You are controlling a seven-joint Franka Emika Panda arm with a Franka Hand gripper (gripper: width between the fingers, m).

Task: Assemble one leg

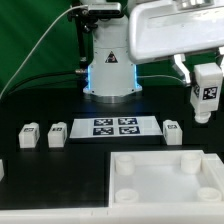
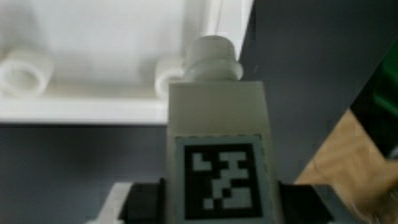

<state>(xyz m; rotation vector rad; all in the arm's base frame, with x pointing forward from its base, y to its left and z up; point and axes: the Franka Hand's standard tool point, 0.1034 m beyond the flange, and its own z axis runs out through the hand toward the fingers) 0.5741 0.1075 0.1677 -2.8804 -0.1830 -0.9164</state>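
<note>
Exterior view first. The arm reaches in from the exterior view's right, and the jaws are clamped onto the upper end of the leg (image 1: 206, 104). It hangs upright, its marker tag (image 1: 209, 95) facing the camera, and it is clear of the surface (image 1: 30, 185). It hovers over the far corner of the white tray part (image 1: 165, 180), on the exterior view's right, without touching the tray.

Beyond the tray's far edge the marker board (image 1: 113, 127) lies flat. A spare leg (image 1: 173, 130) sits behind the same edge, toward the exterior view's right. Past the tray's far corner on the exterior view's left, a second spare leg (image 1: 57, 133) and a third spare leg (image 1: 27, 133) sit side by side. Farther behind the tray stands the robot base (image 1: 110, 70), ringed with blue light.

Over to the wrist view. The leg (image 2: 217, 120) fills the middle, and its marker tag (image 2: 222, 180) looks big and blurry. The jaws pinch it from both sides at the tag end, though only the grey edges of the fingers (image 2: 135, 205) show. The leg's round peg (image 2: 214, 55) points at the tray (image 2: 80, 105), right by one corner socket (image 2: 178, 72). A second socket (image 2: 25, 76) sits farther along the same edge. Whether the peg touches the tray cannot be told from here.
</note>
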